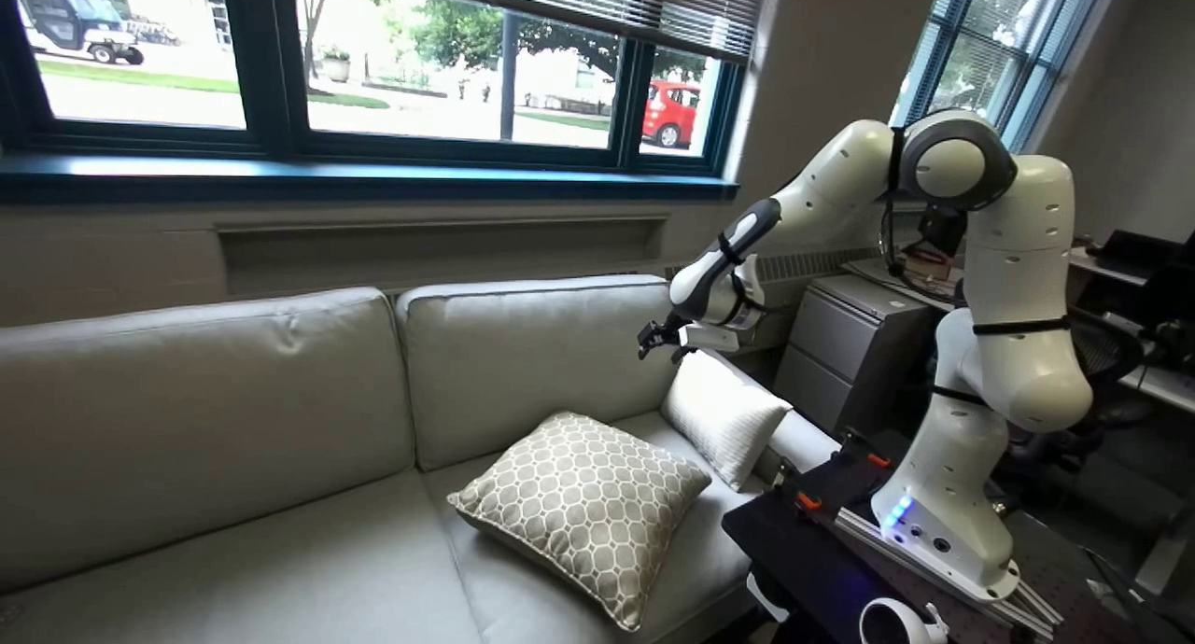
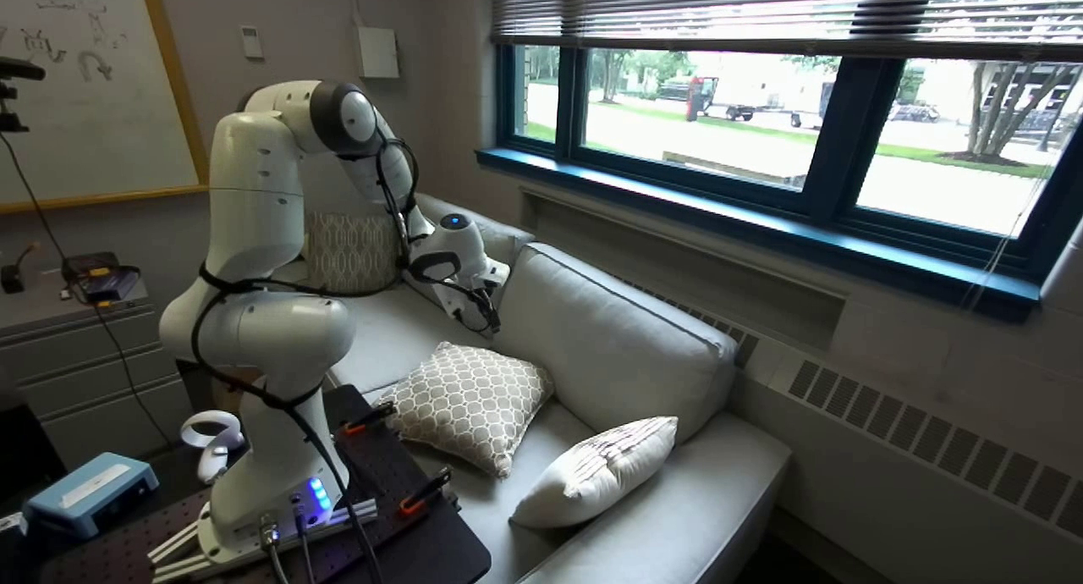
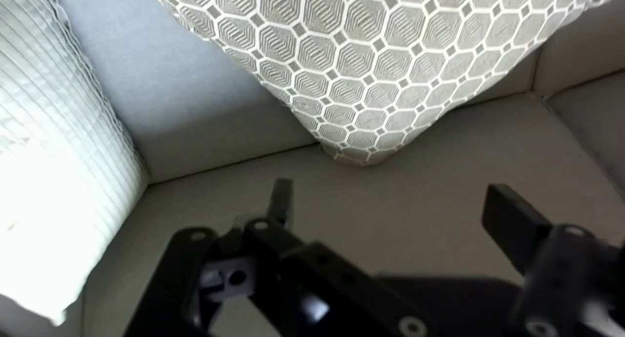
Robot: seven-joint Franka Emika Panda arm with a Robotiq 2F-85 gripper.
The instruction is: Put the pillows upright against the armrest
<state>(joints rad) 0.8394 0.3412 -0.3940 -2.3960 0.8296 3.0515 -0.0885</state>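
Observation:
A beige pillow with a white lattice pattern [image 1: 597, 504] lies nearly flat on the sofa seat; it also shows in an exterior view [image 2: 474, 402] and at the top of the wrist view [image 3: 366, 58]. A white ribbed pillow [image 1: 724, 415] leans tilted beside the armrest [image 2: 677, 508]; it also shows in an exterior view [image 2: 596, 474] and at the left of the wrist view [image 3: 53, 156]. My gripper [image 1: 661, 347] is open and empty, above the seat near the backrest, apart from both pillows. Its spread fingers show in the wrist view [image 3: 388, 205].
The sofa backrest [image 1: 541, 345] stands below the window sill [image 1: 373, 179]. Another patterned pillow [image 2: 351, 252] stands at the sofa's far end. The robot's black table [image 2: 440, 533] borders the seat front. A filing cabinet [image 1: 845, 336] stands behind the armrest.

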